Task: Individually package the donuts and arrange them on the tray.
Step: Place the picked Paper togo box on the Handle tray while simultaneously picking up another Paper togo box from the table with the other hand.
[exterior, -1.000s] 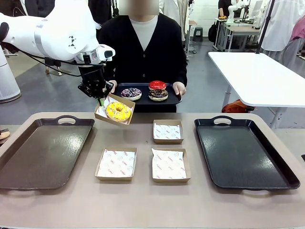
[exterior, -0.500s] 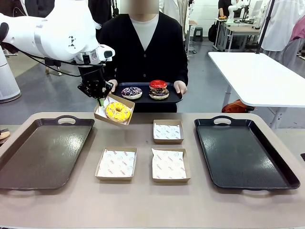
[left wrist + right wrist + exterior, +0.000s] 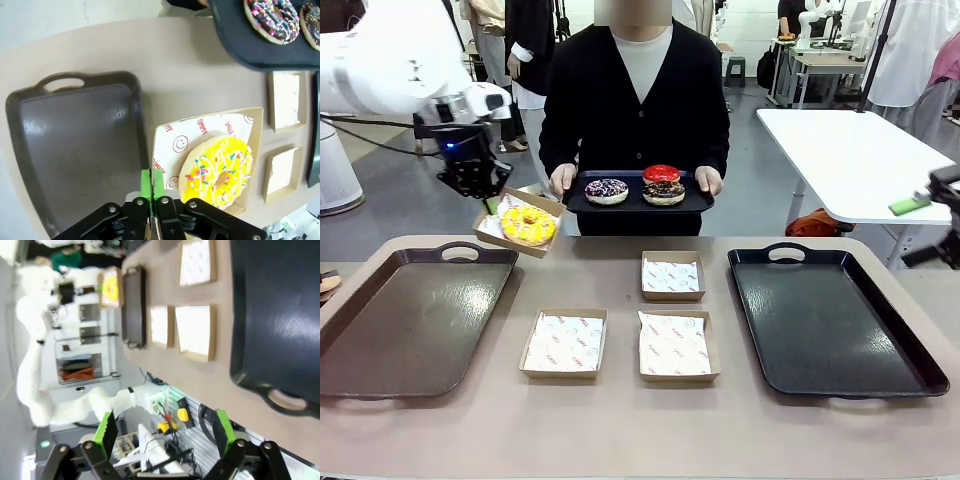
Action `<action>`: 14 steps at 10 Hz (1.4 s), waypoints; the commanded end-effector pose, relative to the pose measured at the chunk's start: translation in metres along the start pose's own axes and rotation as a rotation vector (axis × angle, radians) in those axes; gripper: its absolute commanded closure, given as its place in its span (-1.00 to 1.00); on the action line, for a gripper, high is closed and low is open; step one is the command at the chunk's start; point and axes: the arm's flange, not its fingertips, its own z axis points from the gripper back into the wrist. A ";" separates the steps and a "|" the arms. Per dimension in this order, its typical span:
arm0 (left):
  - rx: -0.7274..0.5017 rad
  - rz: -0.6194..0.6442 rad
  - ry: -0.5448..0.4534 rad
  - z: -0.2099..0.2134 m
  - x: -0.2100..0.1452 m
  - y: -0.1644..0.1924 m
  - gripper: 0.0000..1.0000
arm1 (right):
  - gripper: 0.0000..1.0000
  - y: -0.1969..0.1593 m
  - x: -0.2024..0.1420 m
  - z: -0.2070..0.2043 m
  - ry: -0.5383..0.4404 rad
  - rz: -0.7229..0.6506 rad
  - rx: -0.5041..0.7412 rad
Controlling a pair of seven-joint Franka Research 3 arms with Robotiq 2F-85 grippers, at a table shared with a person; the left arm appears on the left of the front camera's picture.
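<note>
— Green pads [image 3: 145, 181]: were they together?
— Yes. The left gripper [image 3: 151, 182] was clamped on the near wall of a cardboard box [image 3: 256, 131], with the pads pressed tight on either side of it.
— And inside the box?
— The yellow-iced donut [image 3: 218, 172] lay on printed paper just beyond the fingertips. The box was tilted a little and held clear of the table.
— What was under that gripper?
— The tan tabletop [image 3: 620, 430]. The far corner of the brown tray [image 3: 410, 320] was just beside and below the held box.
— Farther out?
— Three paper-lined boxes [image 3: 672, 276] sat on the table, well apart from the gripper. Across from it a person held a small dark tray [image 3: 578, 205] in both hands. It carried the sprinkled dark donut [image 3: 606, 189], and the red-iced donut [image 3: 661, 173] close against the chocolate donut [image 3: 663, 191].
— The other arm?
— The right gripper [image 3: 165, 432] hung with its jaws spread wide and nothing between them. It was out past the black tray [image 3: 830, 320], which lay bare.
— The room?
— It had a grey floor, a white table [image 3: 860, 150] near that gripper, and more benches farther back.
</note>
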 end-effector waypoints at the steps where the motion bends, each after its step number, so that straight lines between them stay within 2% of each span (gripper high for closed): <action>1: -0.041 0.003 0.018 0.011 -0.033 0.027 0.97 | -1.00 0.037 0.032 -0.022 0.022 -0.008 -0.149; 3: -0.055 0.045 0.017 0.014 -0.054 0.064 0.97 | -1.00 0.084 0.067 -0.059 0.044 0.017 -0.308; 5: -0.050 0.065 0.018 0.012 -0.070 0.091 0.97 | -1.00 0.109 0.099 -0.095 0.026 0.041 -0.424; 7: -0.054 0.078 0.020 -0.007 -0.069 0.114 0.97 | -1.00 0.107 0.135 -0.140 0.042 0.067 -0.514; 10: -0.058 0.099 0.044 -0.024 -0.064 0.125 0.97 | -1.00 0.086 0.169 -0.191 0.073 0.081 -0.580; 11: -0.028 0.106 0.054 -0.012 -0.072 0.120 0.97 | -1.00 0.080 0.180 -0.208 0.086 0.086 -0.590; 14: -0.028 0.106 0.054 -0.012 -0.072 0.120 0.97 | -1.00 0.061 0.190 -0.261 0.117 0.101 -0.633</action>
